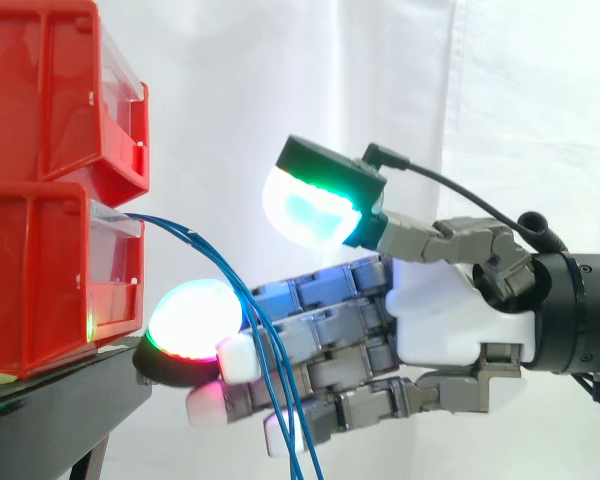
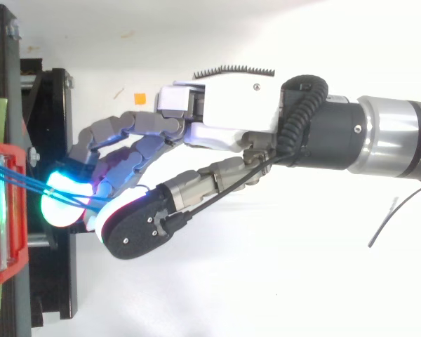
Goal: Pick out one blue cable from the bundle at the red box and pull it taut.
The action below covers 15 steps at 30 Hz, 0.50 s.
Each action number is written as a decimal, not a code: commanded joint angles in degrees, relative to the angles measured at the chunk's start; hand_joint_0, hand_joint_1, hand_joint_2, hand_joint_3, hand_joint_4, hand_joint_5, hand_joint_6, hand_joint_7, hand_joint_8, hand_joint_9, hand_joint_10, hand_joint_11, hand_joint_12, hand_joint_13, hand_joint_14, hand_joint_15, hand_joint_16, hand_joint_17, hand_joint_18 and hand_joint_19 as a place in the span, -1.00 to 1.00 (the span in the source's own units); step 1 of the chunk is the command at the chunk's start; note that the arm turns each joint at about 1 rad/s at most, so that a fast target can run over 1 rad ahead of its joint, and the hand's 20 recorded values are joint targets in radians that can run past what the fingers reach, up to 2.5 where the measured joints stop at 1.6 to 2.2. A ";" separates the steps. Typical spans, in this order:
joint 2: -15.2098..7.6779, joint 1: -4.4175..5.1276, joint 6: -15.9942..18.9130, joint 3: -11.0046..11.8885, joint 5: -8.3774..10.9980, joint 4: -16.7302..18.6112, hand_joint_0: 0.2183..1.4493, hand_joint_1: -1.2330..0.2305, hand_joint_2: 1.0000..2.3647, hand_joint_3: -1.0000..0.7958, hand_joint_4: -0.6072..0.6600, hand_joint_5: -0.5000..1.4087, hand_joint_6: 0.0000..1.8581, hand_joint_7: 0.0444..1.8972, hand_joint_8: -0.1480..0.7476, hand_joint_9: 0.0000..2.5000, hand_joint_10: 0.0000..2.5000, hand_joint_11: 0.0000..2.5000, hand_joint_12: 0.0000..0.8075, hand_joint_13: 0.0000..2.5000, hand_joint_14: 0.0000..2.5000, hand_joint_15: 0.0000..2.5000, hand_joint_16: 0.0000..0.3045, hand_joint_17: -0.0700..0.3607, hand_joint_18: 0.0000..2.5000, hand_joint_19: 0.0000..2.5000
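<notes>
Blue cables (image 1: 187,235) are coming out of the clear front of the lower bin (image 1: 40,280), arching down to the right as a loose bundle and hanging slack past the bottom edge of the side view. On the way down they are crossing the near side of the fingers (image 1: 320,330) of the robot hand (image 1: 440,310), just behind the large fingertip (image 1: 193,320) that is glowing white, red and green beside the bin. The robot hand is reaching in level from the right with its fingers bent. The thumb (image 1: 315,205), glowing cyan and green, is standing raised well clear above them, so the robot hand is open and is not clamping the cables. In the top view the cables (image 2: 21,181) are running from the bin into the gap between thumb and fingers. The upper bin (image 1: 50,90) is sitting directly on the lower one, both on a black stand (image 1: 60,400), with a white curtain (image 1: 500,100) hanging behind.
</notes>
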 commanded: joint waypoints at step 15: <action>-0.03 0.37 -1.31 -0.06 0.35 4.32 -0.28 -0.13 -0.98 -0.22 0.42 -0.63 -0.46 -0.07 -0.06 -0.32 -0.99 -0.65 -0.20 -0.52 -0.99 -0.74 -0.72 -0.22 -0.55 -0.51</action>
